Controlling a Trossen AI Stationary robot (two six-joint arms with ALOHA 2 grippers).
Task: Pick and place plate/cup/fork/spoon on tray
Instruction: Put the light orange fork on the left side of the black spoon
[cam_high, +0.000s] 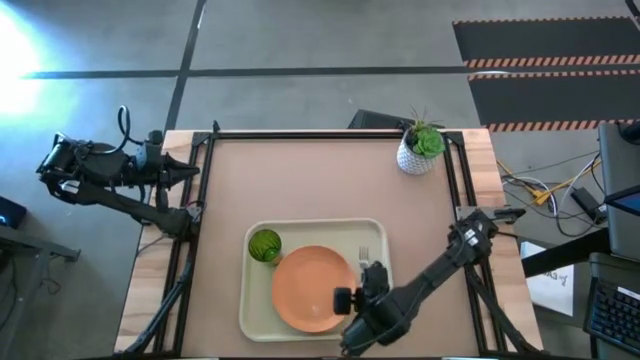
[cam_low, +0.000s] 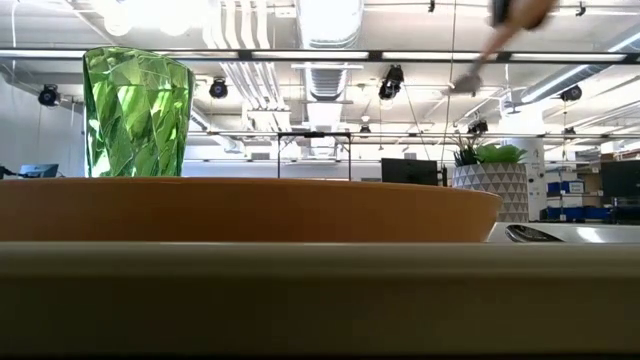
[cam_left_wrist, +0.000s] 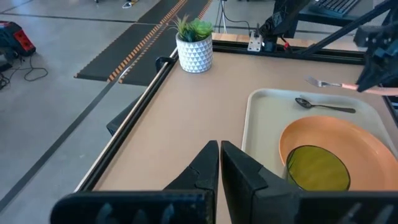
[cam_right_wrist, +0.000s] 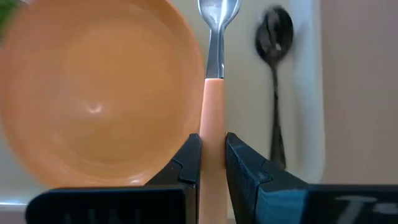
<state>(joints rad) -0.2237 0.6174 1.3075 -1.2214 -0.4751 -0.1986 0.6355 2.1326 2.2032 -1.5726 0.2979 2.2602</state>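
Note:
The cream-green tray (cam_high: 256, 310) lies at the table's near middle. On it rest the orange plate (cam_high: 310, 290), the green cup (cam_high: 265, 245) standing at its far left corner, and the dark spoon (cam_right_wrist: 275, 37), which lies flat along its right side. My right gripper (cam_right_wrist: 213, 140) is over the tray's right part, shut on the fork (cam_right_wrist: 217, 12), between plate and spoon. In the low view the fork (cam_low: 470, 78) hangs high above the tray. My left gripper (cam_left_wrist: 219, 155) is shut and empty at the table's far left edge. My right gripper pinches the fork's orange handle (cam_right_wrist: 213, 118) between its two fingers. The fork sticks out forward past the fingertips, tines toward the table's far edge. It is lifted clear of the tray and tilted, tines end lower.
A white textured pot with a green plant (cam_high: 418, 150) stands at the table's far right. Black frame rails (cam_high: 200, 200) run along the table's sides. Bare tabletop (cam_high: 310, 180) lies between the tray and the far edge.

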